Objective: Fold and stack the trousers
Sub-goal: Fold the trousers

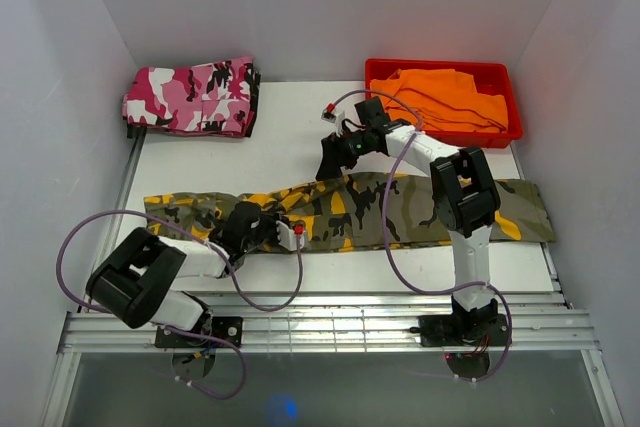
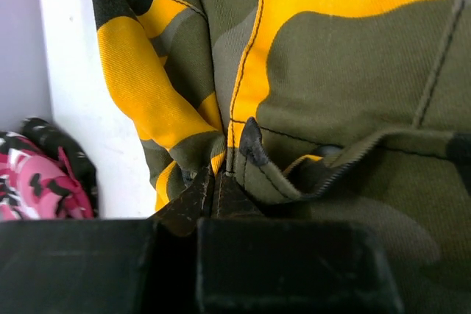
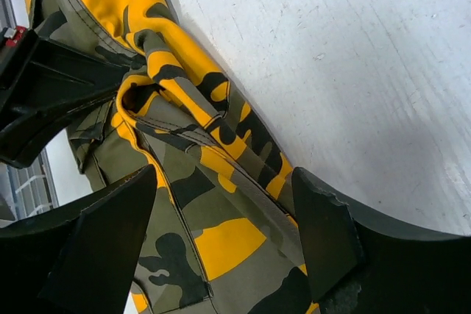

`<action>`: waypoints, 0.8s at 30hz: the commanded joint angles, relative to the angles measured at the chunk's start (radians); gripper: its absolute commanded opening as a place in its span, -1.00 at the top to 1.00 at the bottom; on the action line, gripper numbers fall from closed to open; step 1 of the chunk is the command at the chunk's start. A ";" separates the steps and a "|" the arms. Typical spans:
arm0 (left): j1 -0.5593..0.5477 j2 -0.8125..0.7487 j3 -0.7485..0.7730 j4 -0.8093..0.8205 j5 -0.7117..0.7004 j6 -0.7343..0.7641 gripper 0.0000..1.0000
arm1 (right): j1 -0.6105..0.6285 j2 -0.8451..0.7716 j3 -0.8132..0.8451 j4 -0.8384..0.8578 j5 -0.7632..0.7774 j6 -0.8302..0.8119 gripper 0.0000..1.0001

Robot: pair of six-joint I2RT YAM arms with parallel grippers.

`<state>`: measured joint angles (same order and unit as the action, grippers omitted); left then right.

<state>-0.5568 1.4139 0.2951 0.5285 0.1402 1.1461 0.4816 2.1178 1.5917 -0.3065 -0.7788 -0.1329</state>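
Observation:
The trousers (image 1: 400, 209), olive, orange-yellow and black camouflage, lie stretched in a long band across the table from left to right. My left gripper (image 1: 283, 232) sits low on their middle-left part. In the left wrist view its jaws (image 2: 215, 185) are shut on a bunched fold of the trousers (image 2: 316, 86) at a seam. My right gripper (image 1: 331, 163) hovers at the band's far edge, just right of the left one. It is open in the right wrist view (image 3: 224, 207), its two fingers straddling the trousers (image 3: 221, 240).
Folded pink, white and black camouflage trousers (image 1: 192, 97) lie at the back left, also visible in the left wrist view (image 2: 37, 178). A red bin (image 1: 505, 75) at the back right holds an orange garment (image 1: 450, 97). Bare white table (image 1: 280, 152) lies behind the band.

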 commanded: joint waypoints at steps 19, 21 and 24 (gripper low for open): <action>-0.143 0.281 -0.197 0.526 -0.298 0.259 0.59 | 0.124 -0.008 -0.160 0.098 -0.018 0.014 0.25; -0.143 0.284 -0.209 0.567 -0.303 0.267 0.33 | 0.124 -0.019 -0.214 0.110 0.010 0.006 0.31; -0.143 0.231 -0.221 0.596 -0.294 0.274 -0.01 | 0.124 -0.024 -0.252 0.129 0.041 -0.005 0.43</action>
<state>-0.6971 1.6653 0.1120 1.1736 -0.1425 1.4204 0.6094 2.1384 1.3762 -0.1753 -0.8131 -0.0872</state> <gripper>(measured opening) 0.468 0.292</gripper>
